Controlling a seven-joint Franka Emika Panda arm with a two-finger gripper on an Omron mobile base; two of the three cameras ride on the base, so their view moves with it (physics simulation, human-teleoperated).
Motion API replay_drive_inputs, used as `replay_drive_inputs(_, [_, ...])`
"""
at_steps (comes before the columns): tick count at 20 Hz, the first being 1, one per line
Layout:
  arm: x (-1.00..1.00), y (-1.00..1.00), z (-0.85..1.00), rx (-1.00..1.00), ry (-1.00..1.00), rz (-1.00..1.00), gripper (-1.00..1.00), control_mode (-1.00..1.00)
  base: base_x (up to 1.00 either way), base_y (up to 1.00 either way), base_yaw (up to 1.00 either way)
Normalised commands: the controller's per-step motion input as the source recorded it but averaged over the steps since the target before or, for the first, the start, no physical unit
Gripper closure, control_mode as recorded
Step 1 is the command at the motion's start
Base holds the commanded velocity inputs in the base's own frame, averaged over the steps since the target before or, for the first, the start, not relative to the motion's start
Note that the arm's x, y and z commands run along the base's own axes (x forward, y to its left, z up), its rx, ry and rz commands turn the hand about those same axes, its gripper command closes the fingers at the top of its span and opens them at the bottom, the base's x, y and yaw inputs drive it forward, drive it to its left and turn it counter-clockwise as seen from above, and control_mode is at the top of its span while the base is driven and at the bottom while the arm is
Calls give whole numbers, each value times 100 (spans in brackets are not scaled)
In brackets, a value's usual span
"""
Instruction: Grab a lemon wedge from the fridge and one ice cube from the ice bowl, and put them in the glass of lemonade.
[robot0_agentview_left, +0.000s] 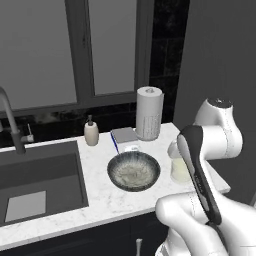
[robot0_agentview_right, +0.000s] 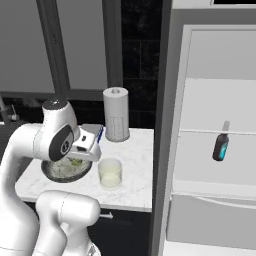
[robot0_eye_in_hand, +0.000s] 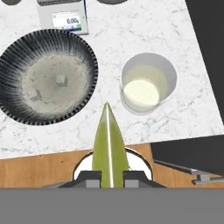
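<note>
White arm folded high, claw pointing down, clamped on lemon wedge.

Glossy white rounded arm; dark grey joint caps and bands.

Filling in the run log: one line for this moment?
end effector: shut on lemon wedge | position: above counter, between ice bowl and glass of lemonade | fridge: open

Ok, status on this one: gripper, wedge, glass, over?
Gripper shut on yellow-green lemon wedge, above the counter. Clear glass of pale lemonade ahead; dark ribbed ice bowl beside it. Nothing between.
</note>
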Motion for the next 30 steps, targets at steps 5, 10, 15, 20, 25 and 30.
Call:
replay_drive_inputs(5, [68,-16,-34,0,0,-10,100,-100,0,0,0])
replay_drive_inputs(10, [61,-26,-35,0,-1,-10,100,-100,0,0,0])
replay_drive_inputs(15, [42,-36,-62,0,0,-10,100,-100,0,0,0])
replay_drive_inputs(20, [4,-9,-27,2,0,-1,100,-100,0,0,0])
replay_drive_inputs(25, [21,-8,-22,0,0,0,100,-100,0,0,0])
replay_drive_inputs(30, [10,-1,-7,0,0,0,100,-100,0,0,0])
